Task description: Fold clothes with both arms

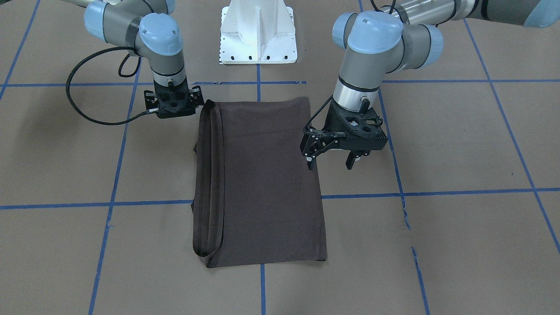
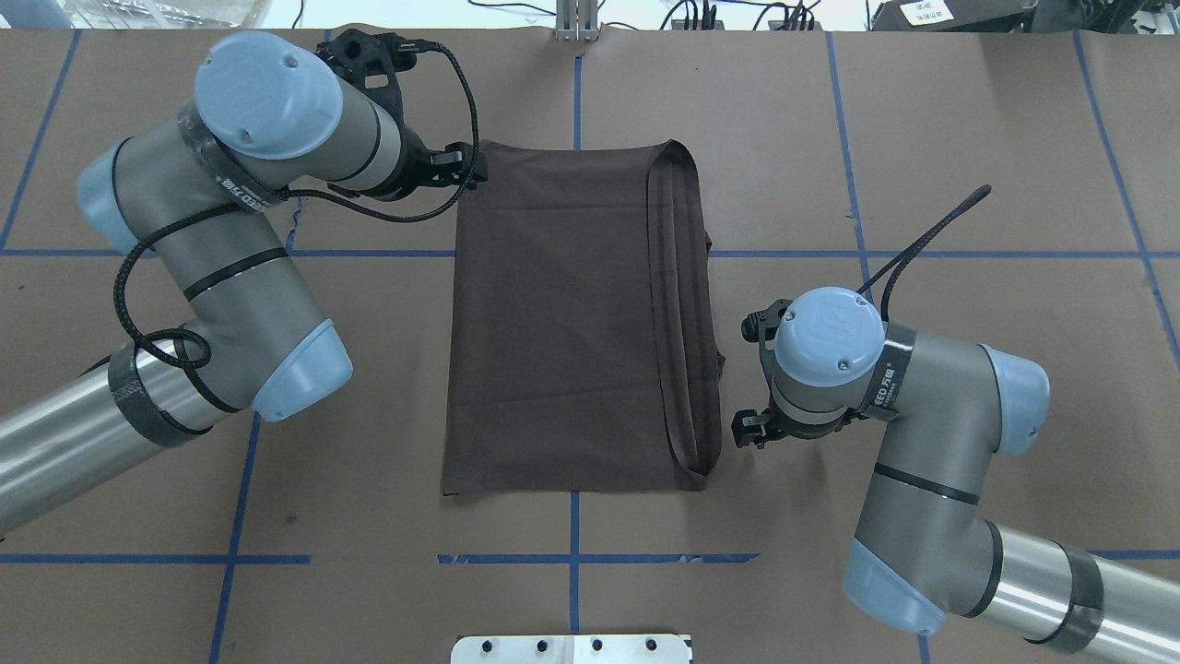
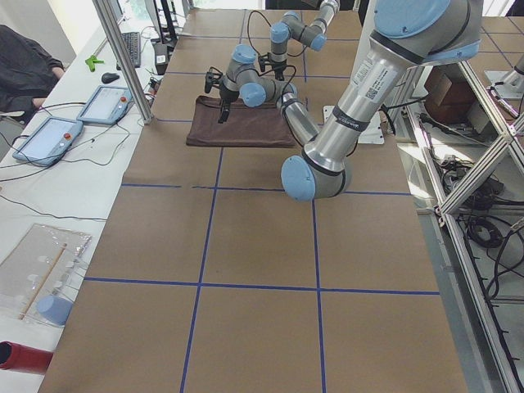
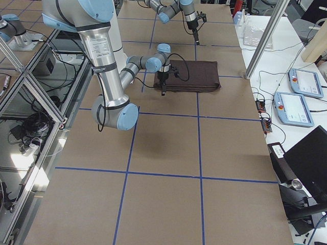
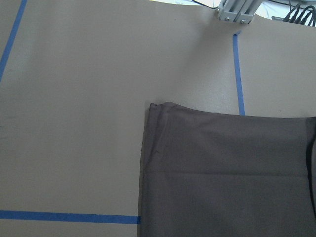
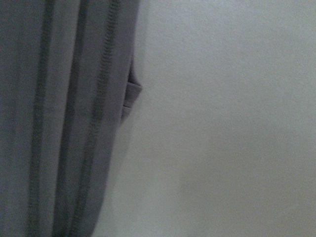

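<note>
Dark brown fabric, the T-shirt (image 1: 262, 183), is laid flat on the brown-paper-covered surface (image 1: 437, 144), folded into a long rectangle in front of the white base pedestal (image 1: 258, 35). A narrower folded-over strip with stitched hems is seen along the edge on the robot's right side. That hemmed edge fills the left part of the right wrist view, where it is blurred. The surface is divided into squares by blue tape lines (image 1: 459, 191), and one of them is crossed by the garment about midway along its length.

The left gripper (image 1: 330, 161) is held over the shirt's edge on the robot's left side. Its two fingers are pointed down and spread apart, and nothing is held between them. In the overhead view it is placed at the shirt's far left corner, and that corner is shown from above in the left wrist view, with bare surface beside it.

The right gripper (image 1: 174, 103) is pointed down just beside the shirt's opposite edge, towards the end nearer the pedestal. Its fingers are hidden beneath the wrist, so it cannot be told whether they are spread or closed, but the cloth is not touched.

Two screen pendants (image 3: 45, 139) are seen on a white bench beside the surface.
</note>
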